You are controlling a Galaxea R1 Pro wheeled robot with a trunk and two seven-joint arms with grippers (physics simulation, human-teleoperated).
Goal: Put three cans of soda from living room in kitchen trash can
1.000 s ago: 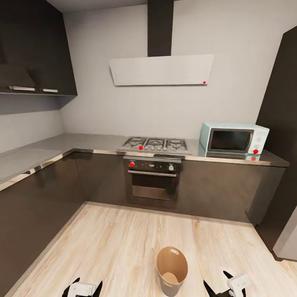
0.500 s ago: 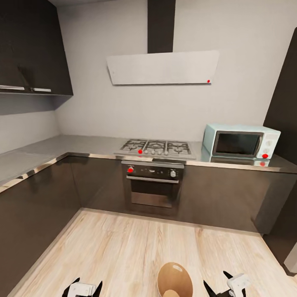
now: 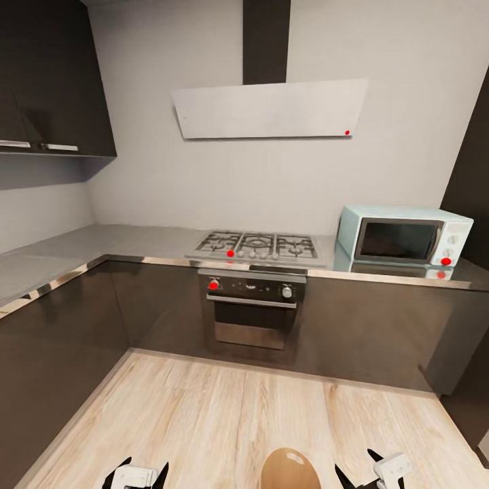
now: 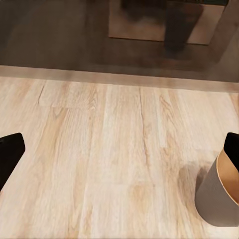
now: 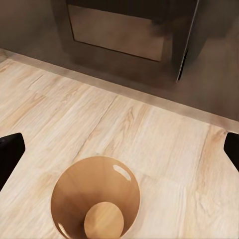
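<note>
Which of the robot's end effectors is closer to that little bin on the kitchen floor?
The right end effector: it sits just beside the bin. The left end effector is farther off on the bin's other side.

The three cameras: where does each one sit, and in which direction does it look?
Head view: from the robot's head, facing the dark grey cabinets, steel oven and pale microwave; left gripper and right gripper at the lower edge.
Left wrist view: low, over pale wood floor; black fingertips at the sides.
Right wrist view: looking down into the round tapered bin, orange-brown inside.
Shared: all three show the bin; both wrist views show the floor.
</note>
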